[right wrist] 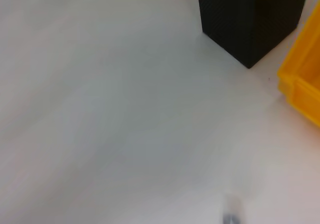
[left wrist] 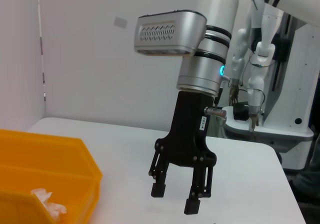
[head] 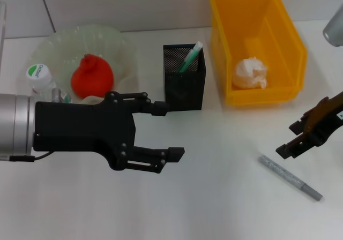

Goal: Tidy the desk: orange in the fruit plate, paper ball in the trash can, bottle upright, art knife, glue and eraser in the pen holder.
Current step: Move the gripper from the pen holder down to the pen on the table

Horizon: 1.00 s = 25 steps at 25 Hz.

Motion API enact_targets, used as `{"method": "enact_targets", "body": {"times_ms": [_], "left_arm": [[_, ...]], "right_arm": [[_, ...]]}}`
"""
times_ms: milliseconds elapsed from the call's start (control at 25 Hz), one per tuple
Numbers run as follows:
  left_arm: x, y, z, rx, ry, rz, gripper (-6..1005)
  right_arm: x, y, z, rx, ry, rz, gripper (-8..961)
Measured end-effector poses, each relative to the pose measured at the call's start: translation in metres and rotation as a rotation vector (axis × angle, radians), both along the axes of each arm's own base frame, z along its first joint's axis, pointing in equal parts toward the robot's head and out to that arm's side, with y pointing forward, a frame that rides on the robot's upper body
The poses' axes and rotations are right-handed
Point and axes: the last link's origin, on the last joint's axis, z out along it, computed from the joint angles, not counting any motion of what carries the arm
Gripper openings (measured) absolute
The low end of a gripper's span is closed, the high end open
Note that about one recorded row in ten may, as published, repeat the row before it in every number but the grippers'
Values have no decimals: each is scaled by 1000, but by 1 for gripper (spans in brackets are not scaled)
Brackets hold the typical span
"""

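Head view: the black mesh pen holder [head: 184,77] stands mid-table [head: 214,197] with a green-capped item [head: 190,57] leaning inside it. Just left of the holder sits the pale fruit plate [head: 115,47] carrying the orange [head: 92,77] (it looks reddish here). Beyond the plate, farther left of the holder, the bottle [head: 40,78] stands upright with its green-and-white cap on top. Right of the holder is the yellow bin [head: 257,47], and the paper ball [head: 251,73] lies inside it. The left end effector [head: 166,131] hovers in front of the holder, fingers spread wide and empty — its upper fingertip reaches just beside the holder's lower left corner. The right end effector [head: 289,138] hangs well to the right of the holder, fingers apart, gripping nothing. The grey art knife [head: 290,177] lies flat on the table close below it.

Left wrist view: the right end effector [left wrist: 175,199] hangs above the table, fingers parted; the bin [left wrist: 45,174] with the paper ball [left wrist: 47,204] is to one side.

Right wrist view: the holder [right wrist: 250,19] and a corner of the bin [right wrist: 302,89] show — the knife's tip [right wrist: 231,217] is a blur at the edge.
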Motion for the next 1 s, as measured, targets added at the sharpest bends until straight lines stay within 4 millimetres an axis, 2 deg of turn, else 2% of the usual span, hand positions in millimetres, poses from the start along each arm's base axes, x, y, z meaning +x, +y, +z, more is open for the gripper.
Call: {"method": "enact_targets", "body": {"times_ms": [280, 680, 1000], "left_arm": [[0, -2, 0, -6, -3, -7, 845], [0, -3, -2, -14, -4, -7, 845], [-3, -2, -5, -23, -6, 1, 845]], "right_arm": [[-5, 1, -6, -29, -29, 20, 759], [-4, -2, -16, -78, -139, 11, 759], [0, 0, -20, -69, -145, -15, 759]]}}
